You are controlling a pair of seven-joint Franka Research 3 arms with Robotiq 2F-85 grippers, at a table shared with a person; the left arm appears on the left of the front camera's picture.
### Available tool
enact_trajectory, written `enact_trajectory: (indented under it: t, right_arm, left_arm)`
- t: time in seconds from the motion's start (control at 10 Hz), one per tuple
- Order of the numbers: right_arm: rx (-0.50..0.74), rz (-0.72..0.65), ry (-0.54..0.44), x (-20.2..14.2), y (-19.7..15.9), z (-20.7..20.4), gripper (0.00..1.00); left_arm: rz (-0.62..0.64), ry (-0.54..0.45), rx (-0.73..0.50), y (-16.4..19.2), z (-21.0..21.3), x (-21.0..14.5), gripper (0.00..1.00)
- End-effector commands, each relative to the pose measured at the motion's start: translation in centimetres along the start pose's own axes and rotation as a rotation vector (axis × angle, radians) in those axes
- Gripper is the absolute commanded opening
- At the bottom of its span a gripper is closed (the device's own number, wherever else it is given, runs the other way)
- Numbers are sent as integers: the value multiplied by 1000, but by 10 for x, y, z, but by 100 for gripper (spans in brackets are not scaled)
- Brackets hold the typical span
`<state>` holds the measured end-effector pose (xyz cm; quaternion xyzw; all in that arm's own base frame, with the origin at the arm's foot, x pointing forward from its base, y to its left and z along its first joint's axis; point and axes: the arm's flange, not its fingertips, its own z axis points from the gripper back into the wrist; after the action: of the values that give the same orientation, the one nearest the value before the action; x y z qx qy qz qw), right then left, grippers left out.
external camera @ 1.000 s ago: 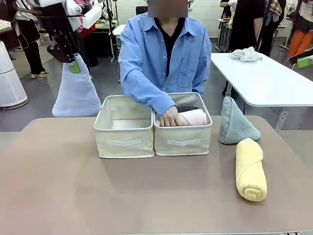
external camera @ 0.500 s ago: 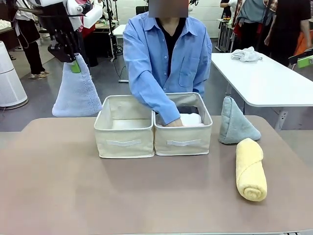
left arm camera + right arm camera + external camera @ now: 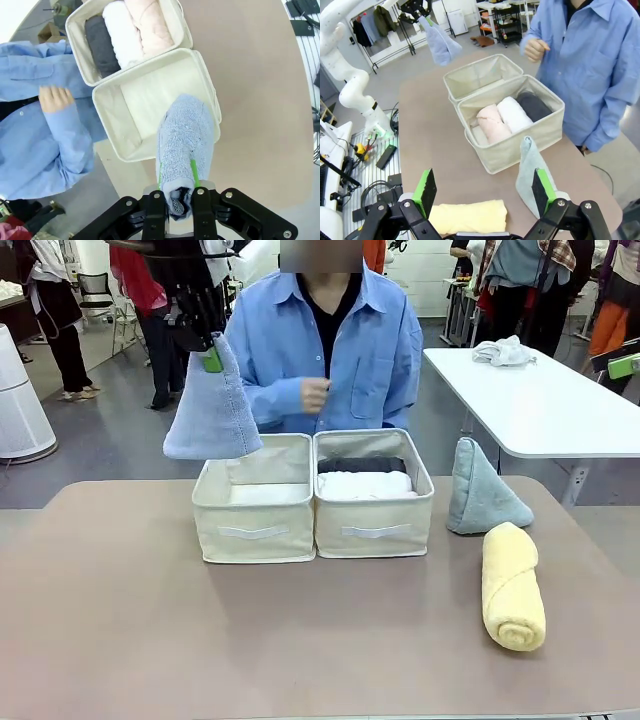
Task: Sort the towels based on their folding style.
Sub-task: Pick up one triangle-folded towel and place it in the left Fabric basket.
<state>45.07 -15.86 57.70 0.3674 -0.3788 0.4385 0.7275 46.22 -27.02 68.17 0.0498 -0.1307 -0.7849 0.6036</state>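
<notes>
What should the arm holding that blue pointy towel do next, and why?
Probably lower the light blue terry cone towel, pinched in the left pincer, into the left beige fabric bin below it; the right bin holds rolled towels.

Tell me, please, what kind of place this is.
Probably a robotics lab or data-collection hall: a white robot arm on its base, loose cables nearby, and a second white table with people behind.

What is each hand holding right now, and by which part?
Left hand pinches the light blue cone towel by its pointed tip; the wide base hangs free. Right hand is open, holding nothing.
</notes>
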Motion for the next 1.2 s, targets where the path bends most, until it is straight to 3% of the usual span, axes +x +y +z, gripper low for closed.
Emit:
enact_trajectory:
  t: [0.0, 0.1, 0.5, 0.9, 1.1]
  right_arm:
    - [4, 2, -7, 0, 1, -1, 100]
    - [4, 2, -7, 0, 1, -1, 100]
    - [4, 2, -7, 0, 1, -1, 100]
    - [4, 2, -7, 0, 1, -1, 100]
    - [4, 2, -7, 0, 1, -1, 100]
  left_arm:
    - [-8, 24, 8, 22, 3, 19, 16]
    - [33, 17, -61, 53, -36, 54, 16]
    - [57, 22, -95, 66, -70, 81, 16]
    - [67, 109, -156, 68, -103, 78, 16]
    - [78, 105, -178, 66, -113, 70, 16]
